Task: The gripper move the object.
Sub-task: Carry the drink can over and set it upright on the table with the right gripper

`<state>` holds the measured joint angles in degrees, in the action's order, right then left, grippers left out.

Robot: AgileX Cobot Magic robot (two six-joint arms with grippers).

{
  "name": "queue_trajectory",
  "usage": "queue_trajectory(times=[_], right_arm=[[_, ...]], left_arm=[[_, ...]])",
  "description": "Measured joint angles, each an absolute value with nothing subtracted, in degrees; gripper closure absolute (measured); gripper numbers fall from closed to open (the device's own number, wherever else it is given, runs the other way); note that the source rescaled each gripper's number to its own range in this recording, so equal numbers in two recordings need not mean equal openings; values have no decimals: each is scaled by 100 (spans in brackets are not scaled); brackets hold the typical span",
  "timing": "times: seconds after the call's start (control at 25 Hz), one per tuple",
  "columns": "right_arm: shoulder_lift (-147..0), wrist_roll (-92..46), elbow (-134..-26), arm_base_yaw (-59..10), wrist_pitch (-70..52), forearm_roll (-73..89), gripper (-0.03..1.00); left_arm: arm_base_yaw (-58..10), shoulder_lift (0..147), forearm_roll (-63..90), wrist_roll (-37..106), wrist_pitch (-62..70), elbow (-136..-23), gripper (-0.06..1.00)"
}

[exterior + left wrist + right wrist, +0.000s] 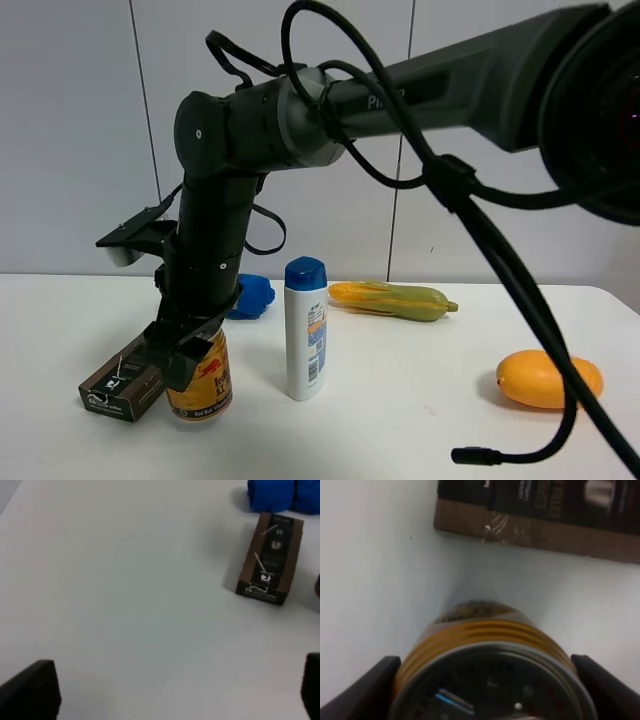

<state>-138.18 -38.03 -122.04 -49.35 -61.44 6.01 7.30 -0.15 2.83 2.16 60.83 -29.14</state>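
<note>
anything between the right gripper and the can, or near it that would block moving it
Nothing visible between them: the right gripper is shut on the can, one jaw on each side of its top. A box lies close on one side and a bottle stands on the other, so sliding it sideways could hit either.

Bright even light; close can [490, 665] blurred

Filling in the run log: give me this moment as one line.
right hand: shut on can | can: upright beside brown box | left hand: open, empty
</note>
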Motion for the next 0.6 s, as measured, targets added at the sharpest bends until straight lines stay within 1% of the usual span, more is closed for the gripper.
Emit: queue_trajectory(times=[0.6], right_arm=[[-13982, -3871, -12204, -4882, -5999, 608, 97]], left_arm=[[730, -15, 283, 216, 6083, -2914, -6]])
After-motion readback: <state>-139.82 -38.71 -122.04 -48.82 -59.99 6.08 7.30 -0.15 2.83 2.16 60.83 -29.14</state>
